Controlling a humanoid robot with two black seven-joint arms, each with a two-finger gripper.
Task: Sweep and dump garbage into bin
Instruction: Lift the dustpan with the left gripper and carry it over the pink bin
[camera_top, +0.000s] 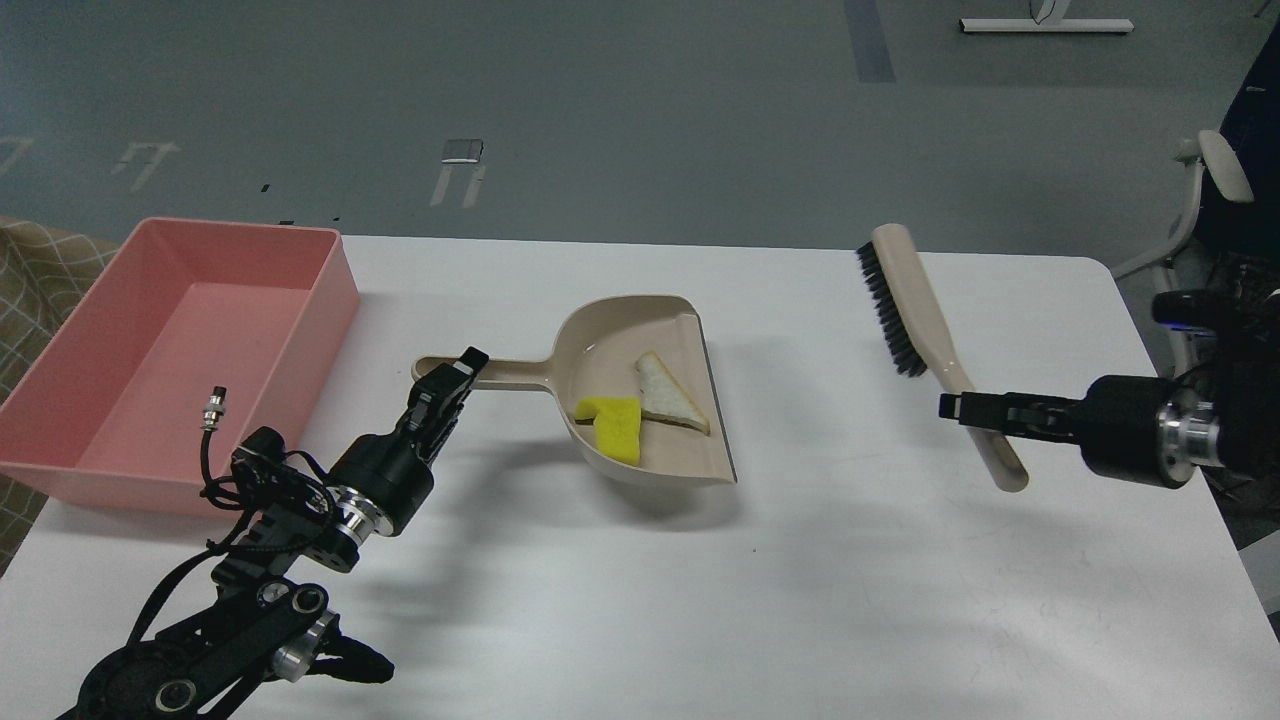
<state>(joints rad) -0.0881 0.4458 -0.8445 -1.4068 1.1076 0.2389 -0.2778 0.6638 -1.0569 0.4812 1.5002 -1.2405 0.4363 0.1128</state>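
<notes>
The beige dustpan (690, 400) is lifted off the white table (700, 600), its shadow below it. In its scoop lie the garbage: the yellow sponge chunk (612, 428) and the pale bread slice (668, 402). My left gripper (455, 372) is shut on the dustpan's handle (500, 373). My right gripper (962, 407) is shut on the handle of the beige black-bristled brush (915, 310), held up over the right side of the table, well apart from the dustpan. The pink bin (110, 440) stands at the left and looks empty.
A chair (1205, 190) stands off the table's right edge. A checked cloth (40, 270) shows behind the bin at far left. The grey floor lies beyond the table's far edge.
</notes>
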